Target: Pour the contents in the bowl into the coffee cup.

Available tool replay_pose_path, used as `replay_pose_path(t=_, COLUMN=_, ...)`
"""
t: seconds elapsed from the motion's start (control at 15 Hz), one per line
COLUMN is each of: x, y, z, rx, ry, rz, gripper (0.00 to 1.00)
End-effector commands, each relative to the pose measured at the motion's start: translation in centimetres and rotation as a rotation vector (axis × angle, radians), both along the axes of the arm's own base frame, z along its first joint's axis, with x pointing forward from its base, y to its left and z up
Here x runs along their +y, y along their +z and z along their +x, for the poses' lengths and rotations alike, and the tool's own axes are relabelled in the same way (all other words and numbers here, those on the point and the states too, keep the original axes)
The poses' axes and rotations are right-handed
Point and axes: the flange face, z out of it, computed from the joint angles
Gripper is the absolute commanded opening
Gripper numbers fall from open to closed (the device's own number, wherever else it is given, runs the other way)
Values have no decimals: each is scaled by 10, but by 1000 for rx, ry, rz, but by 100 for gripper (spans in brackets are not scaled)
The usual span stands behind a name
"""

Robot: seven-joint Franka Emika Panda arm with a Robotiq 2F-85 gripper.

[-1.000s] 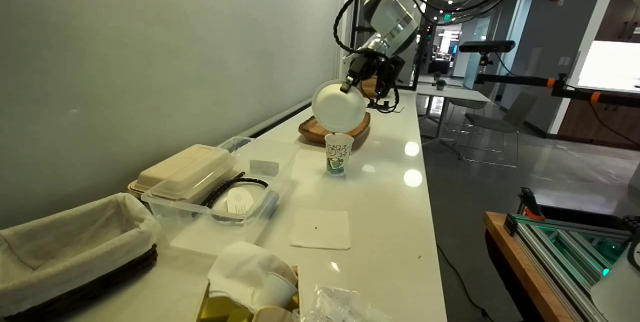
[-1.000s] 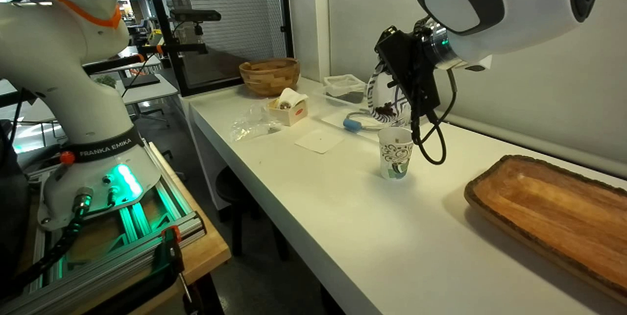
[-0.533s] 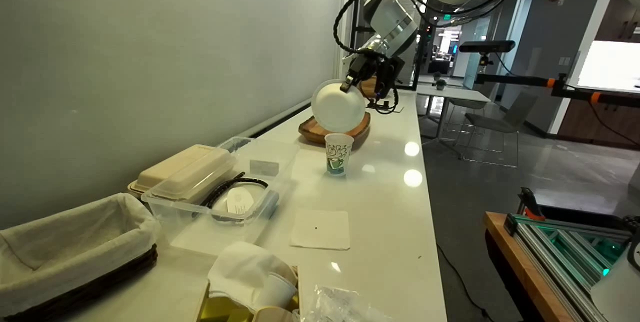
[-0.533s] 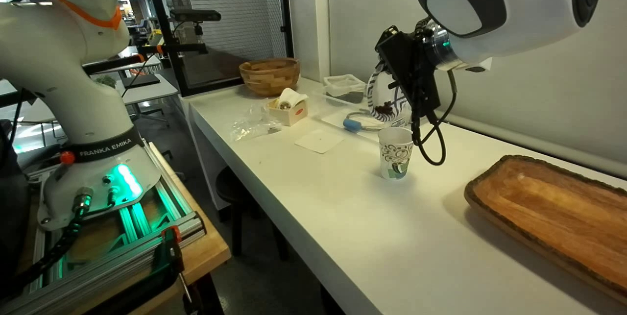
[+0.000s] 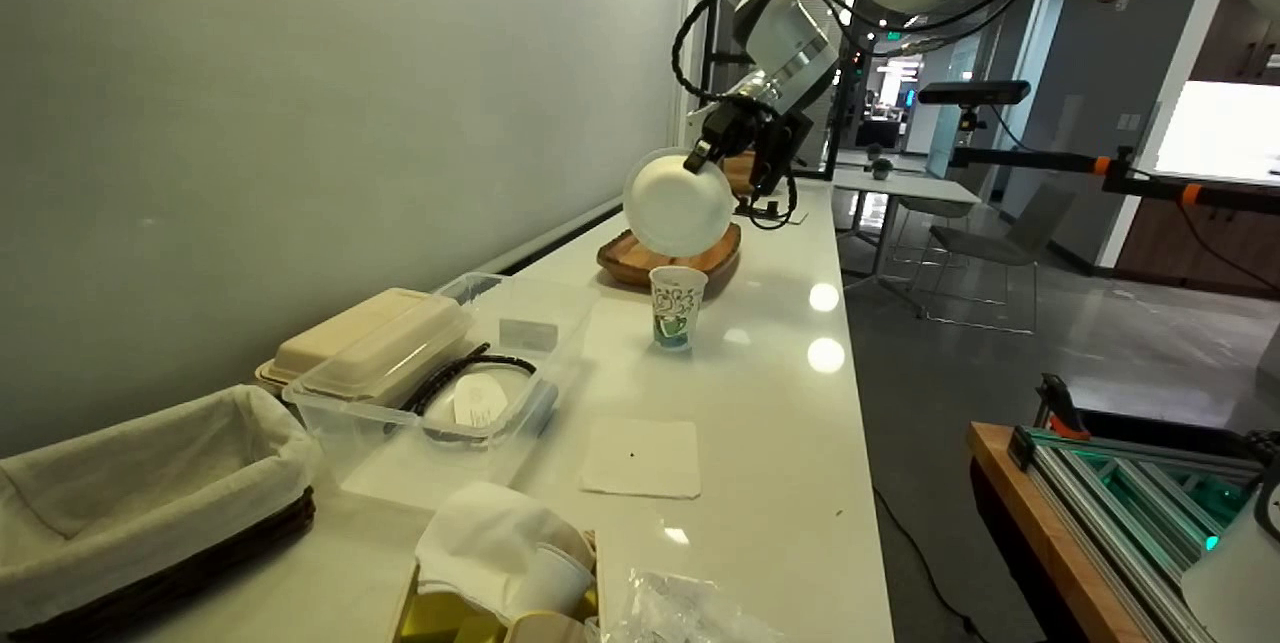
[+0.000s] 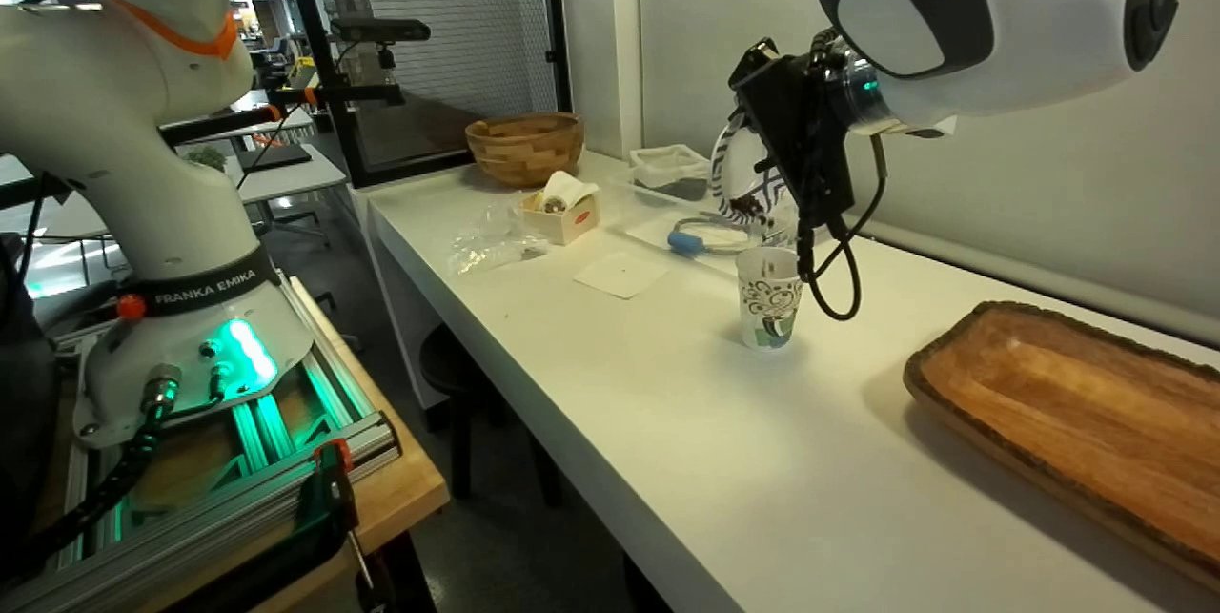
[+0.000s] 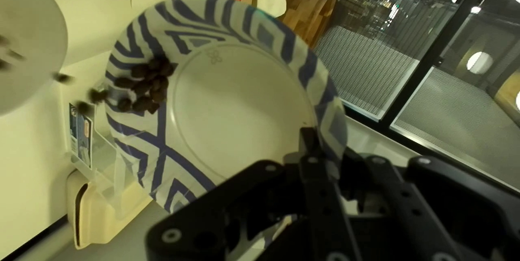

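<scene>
My gripper point(image 7: 328, 149) is shut on the rim of the bowl point(image 7: 243, 106), one finger inside and one outside. In both exterior views the bowl point(image 5: 678, 208) is tilted steeply, its pale underside facing one camera and its blue-patterned inside point(image 6: 739, 165) the other. Below its lower edge stands the coffee cup point(image 6: 768, 298), upright on the counter and not touching it. Dark brown beans point(image 7: 146, 86) cluster on the bowl's low rim in the wrist view. Several blurred beans point(image 7: 96, 95) are in the air between rim and cup point(image 7: 30, 21); a few more show within the cup's round opening.
Beyond the cup lies a brown wooden tray point(image 6: 1067, 422). A clear plastic container point(image 5: 400, 393), a cloth-lined basket point(image 5: 150, 513), a flat napkin point(image 5: 640, 463) and a box with paper goods point(image 5: 500, 563) share the counter. A wall point(image 5: 400, 93) runs along its back.
The bowl and gripper have risen slightly, with the bowl tipped a little further. The bean pile at its lower rim looks smaller. The cup has stayed put.
</scene>
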Motion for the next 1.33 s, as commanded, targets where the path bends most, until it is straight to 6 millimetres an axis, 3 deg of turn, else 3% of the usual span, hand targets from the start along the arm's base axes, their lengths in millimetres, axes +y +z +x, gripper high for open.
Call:
replay_pose_path(t=0.0, x=-5, y=-1, z=-1, rx=-25, ry=14, rz=60, gripper=2)
replay_pose_path(t=1.27, x=-18, y=-1, z=-10, rx=-98, ry=7, rz=148, gripper=2)
